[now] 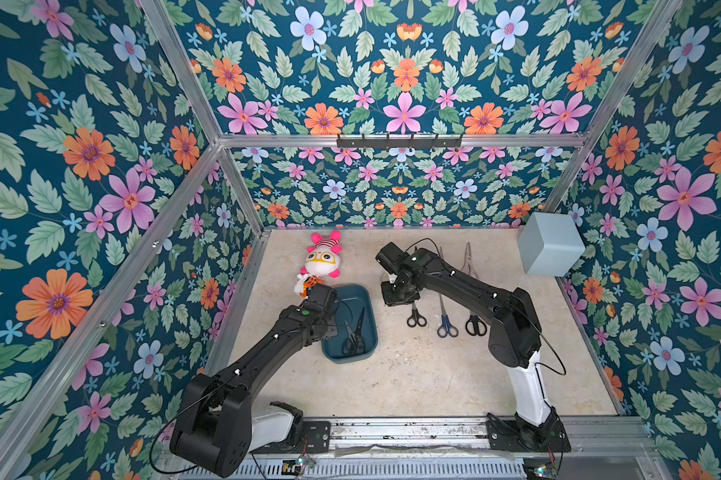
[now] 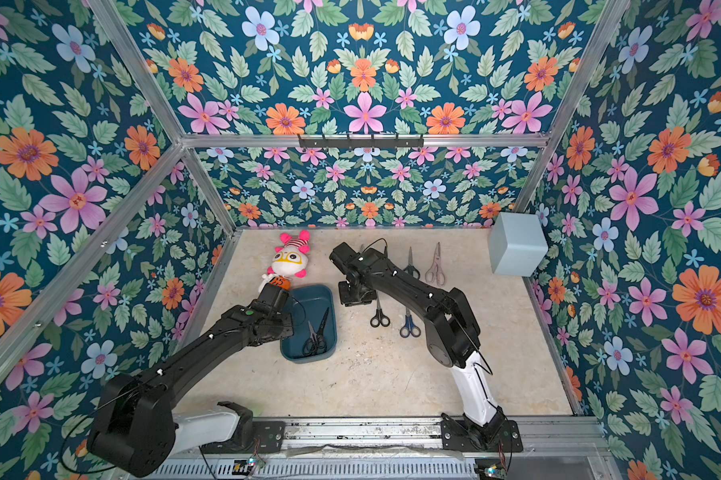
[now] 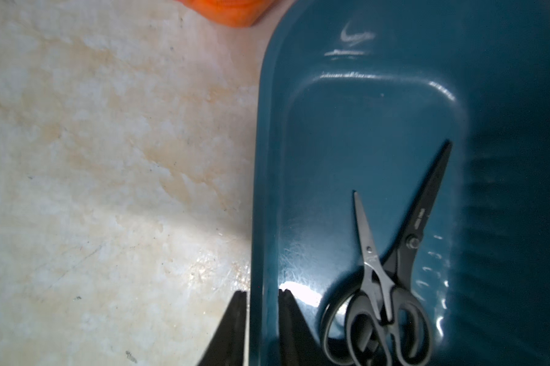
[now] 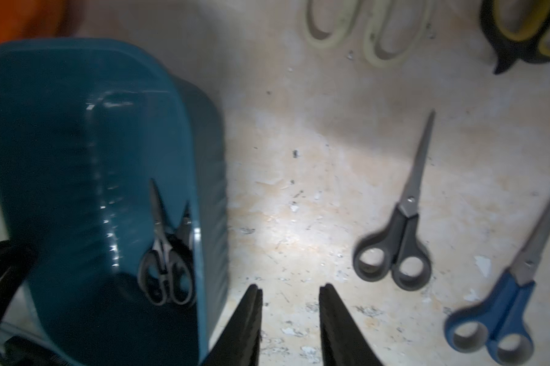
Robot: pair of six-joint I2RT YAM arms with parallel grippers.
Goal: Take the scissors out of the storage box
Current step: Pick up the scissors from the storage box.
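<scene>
Teal storage box [image 1: 352, 297]: I count two black scissors [image 1: 354, 338] inside, overlapping.
Bench [image 1: 413, 374]: other pairs [image 1: 446, 328] already out.
Left end effector [image 3: 262, 294]: released, astride the box wall.
Right end effector [image 4: 291, 290]: released, empty.

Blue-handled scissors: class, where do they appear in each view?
A top view: blue-handled scissors mid-table, right of the short black-handled pair.
A top view: also mid-table.
Left wrist: not in it.
Right wrist: beside that pair, away from the storage box.
Shared landmark: the short black-handled pair.
</scene>
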